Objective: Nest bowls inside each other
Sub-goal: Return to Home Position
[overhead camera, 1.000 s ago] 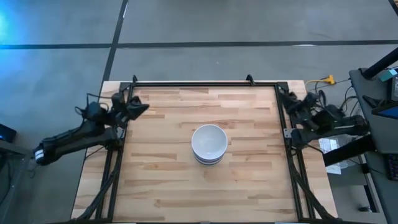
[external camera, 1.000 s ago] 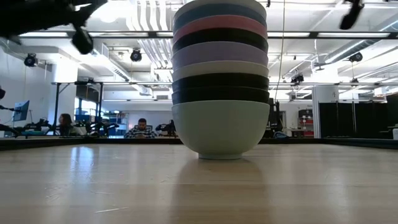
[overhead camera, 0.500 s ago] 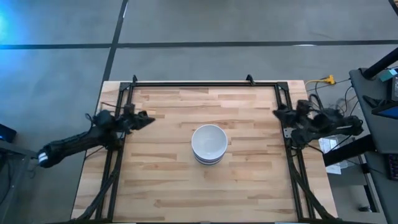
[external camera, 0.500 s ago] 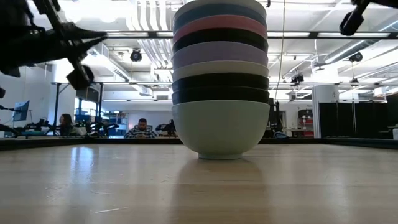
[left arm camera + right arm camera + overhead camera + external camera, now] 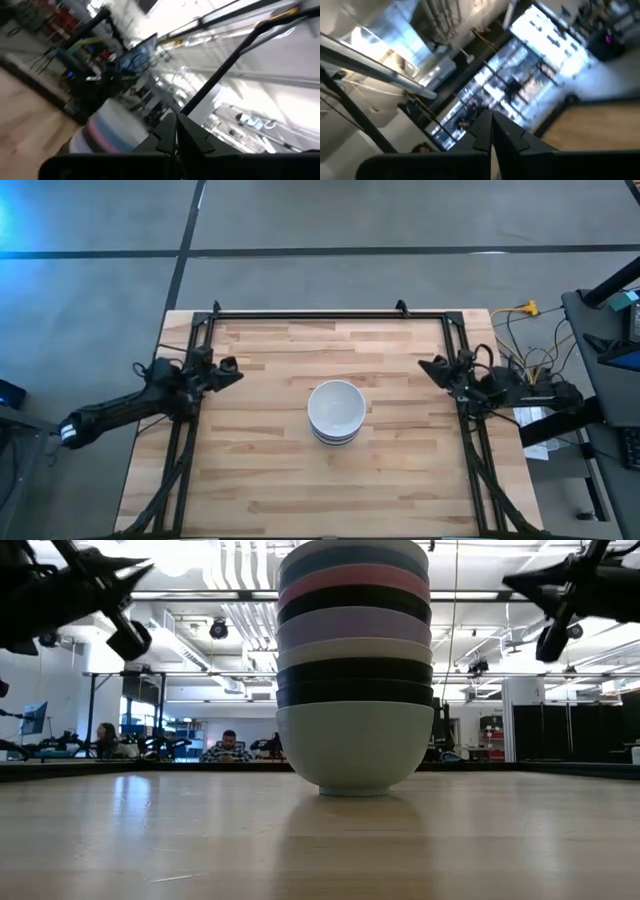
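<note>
Several bowls stand nested in one stack (image 5: 336, 411) at the table's middle, with a white bowl on top. In the low view the stack (image 5: 353, 670) shows a pale greenish bowl at the bottom resting on the table, then black, white, lavender, black, pink and blue rims. My left gripper (image 5: 233, 368) (image 5: 148, 562) hangs raised over the table's left side, shut and holding nothing. My right gripper (image 5: 424, 366) (image 5: 507, 581) hangs raised near the right rail, also shut and holding nothing. The left wrist view shows the stack (image 5: 107, 131) beyond the shut fingers (image 5: 176, 134).
A black frame rail (image 5: 330, 313) runs along the table's far edge and down both sides. Bare wood (image 5: 330, 485) lies all round the stack. Cables and equipment (image 5: 590, 370) sit off the right side. People sit at desks far behind (image 5: 228, 748).
My right gripper has swung in from outside the right rail toward the stack and the near edge, coming down into the low view. My left gripper has shifted a little toward the near edge and dipped. The stack has stayed where it was.
</note>
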